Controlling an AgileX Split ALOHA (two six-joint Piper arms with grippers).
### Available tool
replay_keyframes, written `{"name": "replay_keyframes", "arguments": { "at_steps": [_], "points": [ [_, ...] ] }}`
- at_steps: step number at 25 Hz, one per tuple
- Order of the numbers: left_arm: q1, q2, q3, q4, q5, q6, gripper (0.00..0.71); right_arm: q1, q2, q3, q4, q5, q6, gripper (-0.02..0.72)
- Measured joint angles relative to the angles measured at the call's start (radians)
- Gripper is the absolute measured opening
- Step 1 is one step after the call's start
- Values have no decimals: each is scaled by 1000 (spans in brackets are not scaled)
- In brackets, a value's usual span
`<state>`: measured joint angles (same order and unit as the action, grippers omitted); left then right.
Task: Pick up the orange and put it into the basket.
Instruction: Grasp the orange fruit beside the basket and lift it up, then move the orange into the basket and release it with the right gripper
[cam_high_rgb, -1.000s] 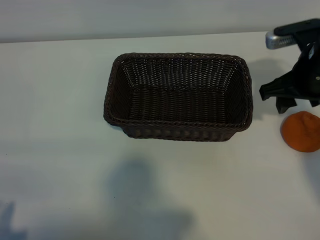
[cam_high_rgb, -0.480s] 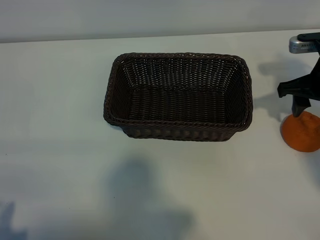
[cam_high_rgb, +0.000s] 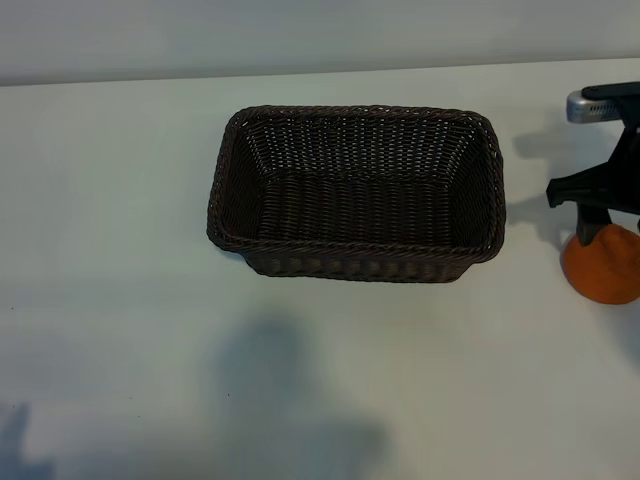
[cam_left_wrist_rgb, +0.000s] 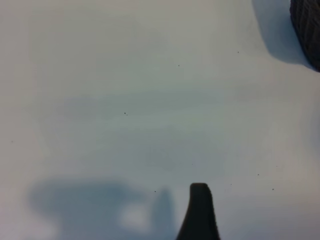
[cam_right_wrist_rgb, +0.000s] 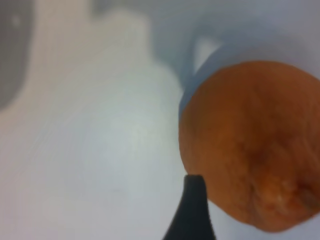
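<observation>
The orange (cam_high_rgb: 605, 268) lies on the white table at the far right edge of the exterior view, to the right of the dark brown wicker basket (cam_high_rgb: 356, 125), which holds nothing. My right gripper (cam_high_rgb: 606, 214) hangs open right over the orange, one dark finger (cam_high_rgb: 588, 236) down against its upper left side. In the right wrist view that finger (cam_right_wrist_rgb: 194, 207) stands beside the orange (cam_right_wrist_rgb: 252, 142), which rests on the table. My left arm is outside the exterior view; its wrist view shows one finger (cam_left_wrist_rgb: 199, 212) above bare table, with nothing in its grasp.
A corner of the basket (cam_left_wrist_rgb: 307, 25) shows far off in the left wrist view. Open white table lies in front of and to the left of the basket. Arm shadows fall on the near part of the table (cam_high_rgb: 290, 400).
My right gripper has shifted right and come down over the orange, now covering its top. The orange, the basket and the left arm have not moved.
</observation>
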<state>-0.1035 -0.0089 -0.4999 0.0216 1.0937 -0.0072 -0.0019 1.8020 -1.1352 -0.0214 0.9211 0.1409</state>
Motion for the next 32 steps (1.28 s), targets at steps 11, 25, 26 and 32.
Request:
{"name": "replay_keyframes", "arguments": {
  "at_steps": [11,25,26,32],
  "points": [
    [0,0,0,0,0,0,583,0,105,0,-3,-37,4,360],
    [0,0,0,0,0,7,583,0,2,0,-37,13,3,81],
    [0,0,0,0,0,7,583,0,-30,0,-37,24,3,79],
    [0,0,0,0,0,7,583,0,-242,0,-36,86,3,79]
  ]
}}
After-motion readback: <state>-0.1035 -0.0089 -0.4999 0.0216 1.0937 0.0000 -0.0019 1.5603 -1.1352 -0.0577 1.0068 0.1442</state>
